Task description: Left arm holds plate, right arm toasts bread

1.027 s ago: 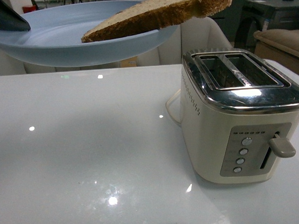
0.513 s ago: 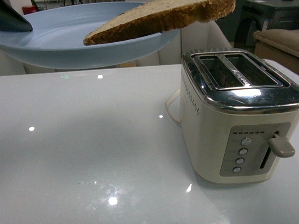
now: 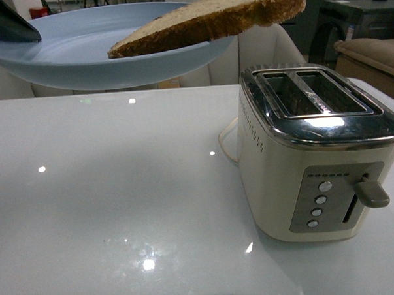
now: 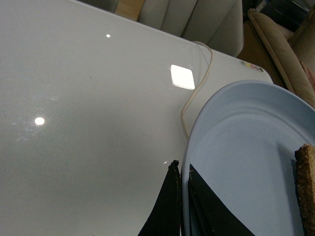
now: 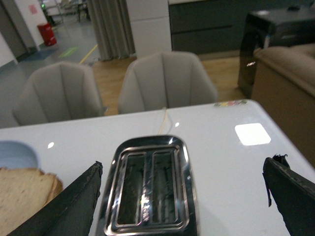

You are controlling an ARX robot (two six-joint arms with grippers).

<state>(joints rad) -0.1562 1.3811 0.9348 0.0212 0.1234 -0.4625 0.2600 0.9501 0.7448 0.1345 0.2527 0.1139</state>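
The pale-blue plate [image 3: 82,54] hangs in the air at the upper left of the front view, above the white table. My left gripper [image 3: 9,28] is shut on its left rim; in the left wrist view its black fingers [image 4: 170,206] pinch the plate's edge [image 4: 236,147]. The half slice of bread [image 3: 211,19] lies on the plate and juts over its right rim toward the toaster; it also shows in the left wrist view [image 4: 306,191] and the right wrist view [image 5: 24,189]. My right gripper [image 5: 182,169] is open and empty, above the toaster [image 5: 150,187].
The cream and chrome toaster [image 3: 318,149] stands on the right of the glossy white table [image 3: 121,209], two slots up, lever [image 3: 372,193] at the front. Its cord [image 3: 226,143] runs behind. Grey chairs [image 5: 167,81] stand beyond the far edge.
My right gripper has moved up and across; otherwise nothing has visibly moved.
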